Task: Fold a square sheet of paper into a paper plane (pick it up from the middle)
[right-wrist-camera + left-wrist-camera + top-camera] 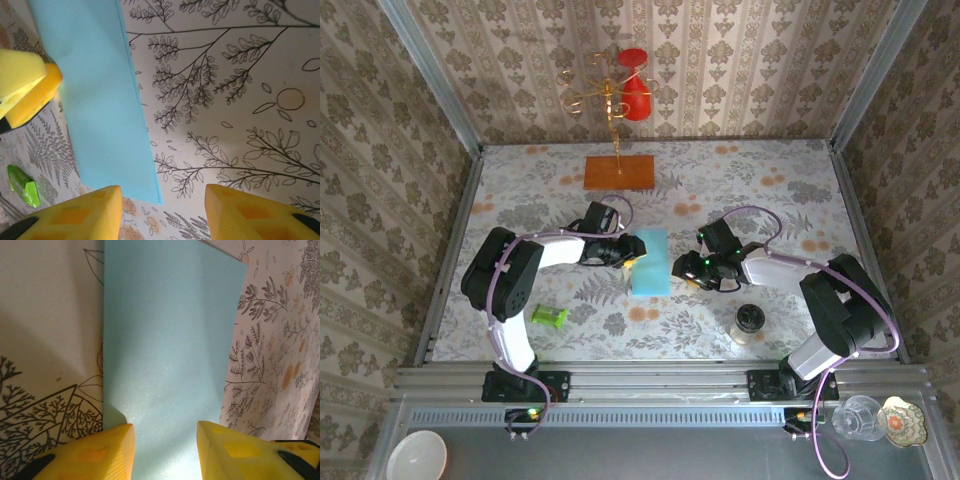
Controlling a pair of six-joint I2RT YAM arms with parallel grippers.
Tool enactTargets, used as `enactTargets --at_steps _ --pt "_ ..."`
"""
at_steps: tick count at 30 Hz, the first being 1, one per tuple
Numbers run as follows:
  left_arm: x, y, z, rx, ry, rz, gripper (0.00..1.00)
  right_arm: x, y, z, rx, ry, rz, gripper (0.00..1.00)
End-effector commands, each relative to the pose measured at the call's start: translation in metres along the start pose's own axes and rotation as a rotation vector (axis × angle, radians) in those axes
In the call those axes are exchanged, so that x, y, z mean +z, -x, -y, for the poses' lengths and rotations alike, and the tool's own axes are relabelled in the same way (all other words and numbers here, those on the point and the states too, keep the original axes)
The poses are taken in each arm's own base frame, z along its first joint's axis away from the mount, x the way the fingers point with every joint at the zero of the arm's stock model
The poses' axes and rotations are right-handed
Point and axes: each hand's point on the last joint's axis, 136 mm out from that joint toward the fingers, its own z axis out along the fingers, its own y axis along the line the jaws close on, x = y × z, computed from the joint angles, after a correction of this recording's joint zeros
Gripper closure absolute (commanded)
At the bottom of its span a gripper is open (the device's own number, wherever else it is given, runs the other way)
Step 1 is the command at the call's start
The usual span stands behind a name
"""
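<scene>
The square sheet of paper (651, 263) lies in the middle of the table as a light-blue rectangle, folded in half with a doubled edge on its right side (100, 100). My left gripper (632, 258) is at its left edge. In the left wrist view its yellow fingers stand apart over the flat paper (170, 340), so the left gripper (165, 450) is open. My right gripper (688, 268) hovers just right of the paper, open (162, 212), with bare tablecloth between its fingers and the paper's near corner beside its left finger. The left gripper's fingertips (25, 85) show at the paper's left side.
A small green packet (548, 316) lies at the front left of the table. An orange wooden board (619, 172) lies at the back, under a gold stand with red pieces (615, 95). A dark-lidded jar (750, 322) stands at the front right.
</scene>
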Motion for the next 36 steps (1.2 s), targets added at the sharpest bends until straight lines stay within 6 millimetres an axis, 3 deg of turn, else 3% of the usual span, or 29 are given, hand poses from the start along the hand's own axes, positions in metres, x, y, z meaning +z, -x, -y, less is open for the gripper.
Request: enactTargets --at_steps 1,7,17,36 --pt "0.010 -0.013 -0.024 -0.056 0.092 -0.023 0.61 0.006 -0.013 -0.001 0.027 0.030 -0.053 0.52" --pt "0.015 -0.020 -0.036 -0.091 0.147 -0.021 0.61 0.012 -0.030 -0.005 0.043 0.052 -0.111 0.54" --pt "0.015 -0.022 -0.042 -0.093 0.184 -0.027 0.62 0.022 -0.031 -0.008 0.045 0.065 -0.130 0.58" --pt "0.019 -0.024 -0.043 -0.104 0.170 -0.038 0.63 0.030 -0.030 -0.021 0.044 0.138 -0.145 0.76"
